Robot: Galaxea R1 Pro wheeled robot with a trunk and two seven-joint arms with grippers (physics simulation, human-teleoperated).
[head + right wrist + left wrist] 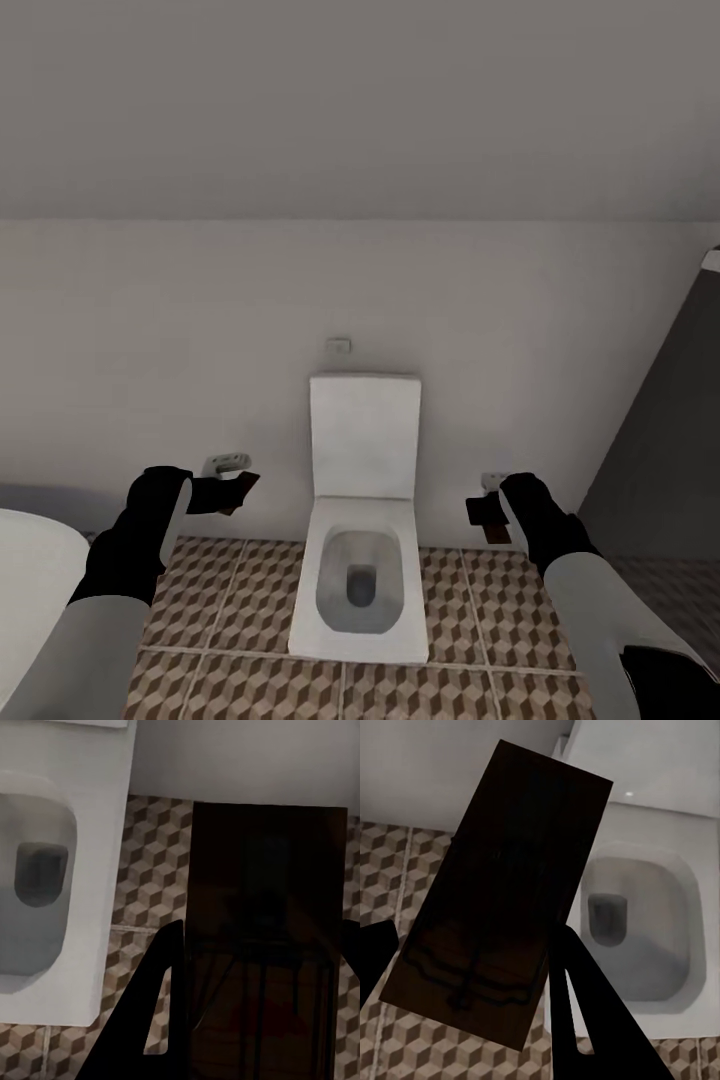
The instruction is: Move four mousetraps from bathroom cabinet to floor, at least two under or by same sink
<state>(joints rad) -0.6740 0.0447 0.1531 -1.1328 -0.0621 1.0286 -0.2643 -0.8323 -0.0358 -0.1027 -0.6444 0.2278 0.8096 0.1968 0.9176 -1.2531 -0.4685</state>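
Both fingers (240, 492) (482, 515) pinch mousetraps (502, 900) (262, 937), flanking the toilet (360, 560).

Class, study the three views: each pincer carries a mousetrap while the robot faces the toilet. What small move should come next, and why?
Probably turn the base away from the toilet to look for the sink. The left pincer and right pincer each grip a mousetrap above the tiled floor, and two traps must end beside a sink; only a white rounded edge appears at the left.

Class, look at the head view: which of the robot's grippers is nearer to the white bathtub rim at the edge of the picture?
Left. The left gripper hangs just beside the bathtub rim; the right gripper is beyond the toilet.
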